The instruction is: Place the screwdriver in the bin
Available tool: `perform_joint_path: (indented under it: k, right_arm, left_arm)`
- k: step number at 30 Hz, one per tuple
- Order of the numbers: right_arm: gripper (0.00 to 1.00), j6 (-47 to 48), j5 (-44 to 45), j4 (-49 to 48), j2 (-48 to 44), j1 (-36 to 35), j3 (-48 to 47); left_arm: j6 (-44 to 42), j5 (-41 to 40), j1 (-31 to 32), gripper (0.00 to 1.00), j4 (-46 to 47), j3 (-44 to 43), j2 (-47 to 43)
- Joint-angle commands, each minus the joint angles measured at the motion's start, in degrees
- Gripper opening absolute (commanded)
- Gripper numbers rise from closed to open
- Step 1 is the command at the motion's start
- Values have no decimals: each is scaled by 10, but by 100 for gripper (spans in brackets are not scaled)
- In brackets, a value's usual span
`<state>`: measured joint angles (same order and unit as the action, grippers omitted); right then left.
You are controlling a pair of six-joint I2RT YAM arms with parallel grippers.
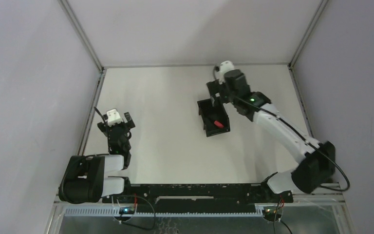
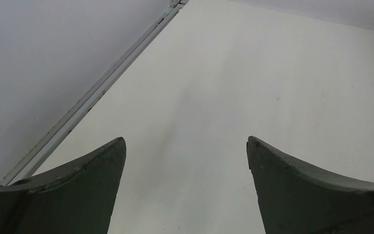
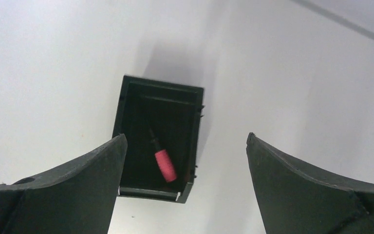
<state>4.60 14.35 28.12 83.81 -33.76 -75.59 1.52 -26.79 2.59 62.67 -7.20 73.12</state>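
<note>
Below the released right claw [image 3: 186, 137], the screwdriver [image 3: 163, 162] lies loose inside the bin [image 3: 125, 100].

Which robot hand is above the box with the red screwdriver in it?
The right gripper: it hangs open above the bin, where the screwdriver lies. The left gripper is open too, with only table under it.

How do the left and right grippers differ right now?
Place: the right gripper is above the bin, which holds the screwdriver; the left gripper is over the table near its left edge.
Reach: the right gripper is stretched far out; the left gripper is tucked near its base.
Shared: both are open and hold nothing.
</note>
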Motion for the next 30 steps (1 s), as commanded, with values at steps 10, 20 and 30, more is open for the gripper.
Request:
perform_joint_path:
  k: [10,20,30]
  right_arm:
    - [100,-170,-77,-252,-330,220,348]
    - [100,-227,-29,-370,-440,290,584]
    - [100,-230,-30,-369,-449,295,593]
  left_arm:
    - [0,6,-3,98,12,-27,-4]
    - [0,5,-3,98,12,-28,-3]
    - [-1,6,-3,98,12,-28,-3]
